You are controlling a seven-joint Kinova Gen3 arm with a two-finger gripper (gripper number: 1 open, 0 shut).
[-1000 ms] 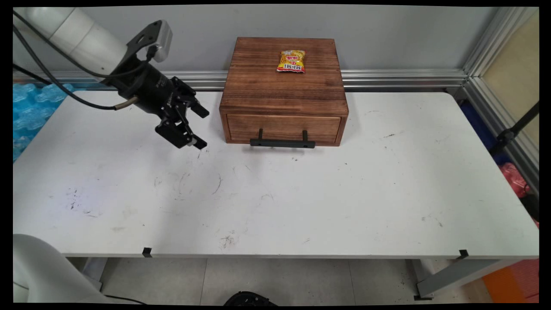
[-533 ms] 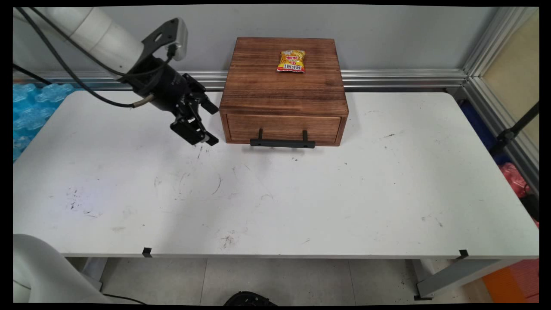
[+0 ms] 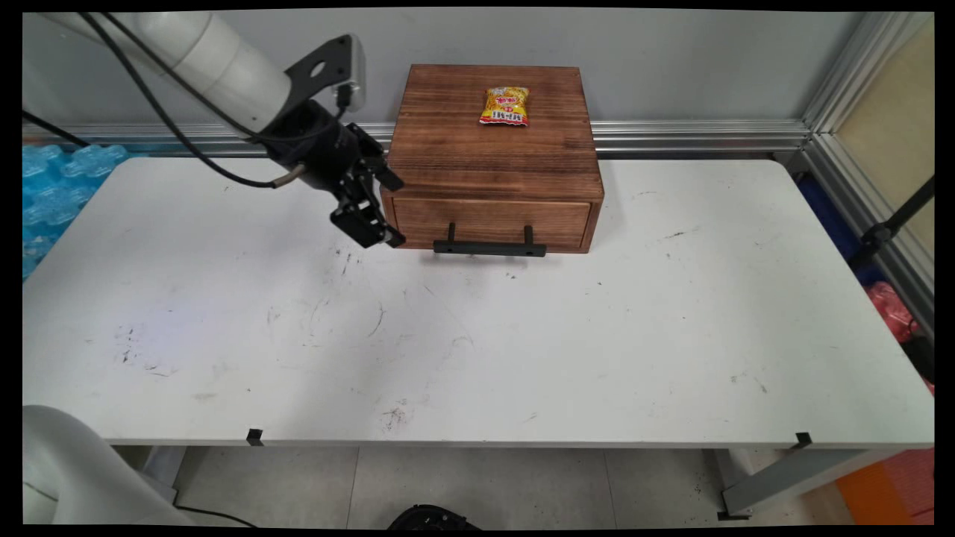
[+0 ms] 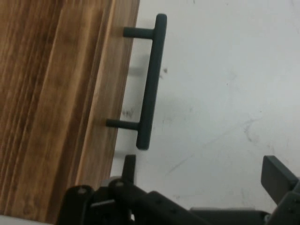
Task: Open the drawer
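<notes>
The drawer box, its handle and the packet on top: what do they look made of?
Drawer box: wood, dark-stained, its grain lines plainly visible. Handle: matte black bar on two posts, probably painted metal, possibly plastic. Packet: glossy printed foil or plastic, crinkled, with shiny highlights.

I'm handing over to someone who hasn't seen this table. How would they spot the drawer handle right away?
Find the wooden box at the back of the white table, against the wall. On its front face, low down, is the handle: a black horizontal bar on two short posts, beside the open gripper. It is the only black part on the box; the snack packet lies on top.
</notes>
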